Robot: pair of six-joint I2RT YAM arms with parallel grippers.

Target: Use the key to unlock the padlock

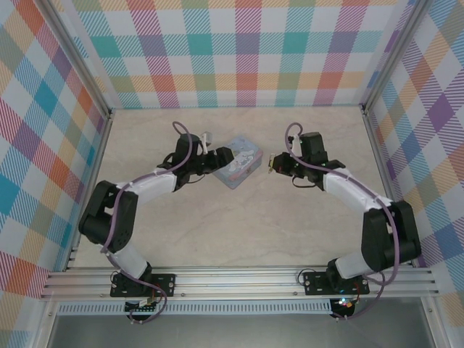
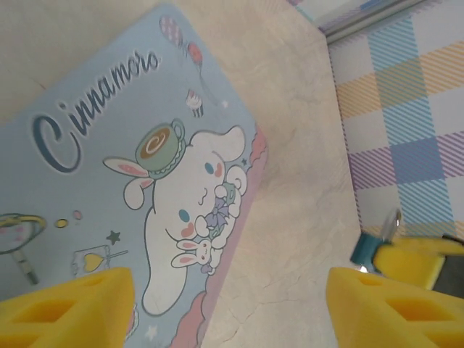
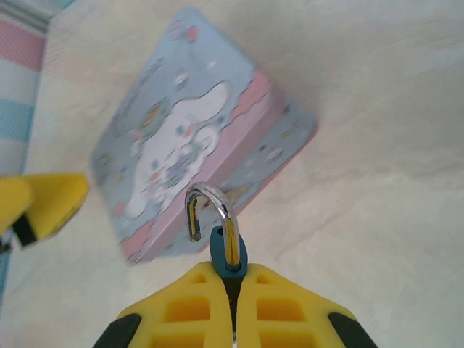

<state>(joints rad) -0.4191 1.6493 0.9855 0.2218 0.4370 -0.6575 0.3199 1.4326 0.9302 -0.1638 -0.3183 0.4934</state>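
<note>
Near the middle of the table (image 1: 239, 239), both arms reach in toward a light-blue cartoon tin (image 1: 238, 168) from opposite sides. The left arm (image 1: 145, 185) rises from its base, folds back at an elbow far out on the left, and runs its white forearm rightward, so the left gripper (image 1: 216, 161) sits over the tin's left part. The right arm (image 1: 355, 192) mirrors it: elbow out to the right, forearm angled up and left, with the right gripper (image 1: 274, 164) a little way off the tin's right corner.

From the right wrist, the two yellow fingers are pressed together and pinch the padlock (image 3: 228, 255) by the lower part of its blue-teal body. It is held upright above the table, with the tin behind it. The silver shackle (image 3: 212, 210) arches up out of the body. Its longer leg is seated, while the end of the shorter leg hangs free, off to the side of the body.

From the left wrist, the left gripper's yellow fingers stand wide apart, with the tin's printed lid below and between them and bare table to the right. The padlock and the yellow tip of the right gripper show at the right edge of that view.
</note>
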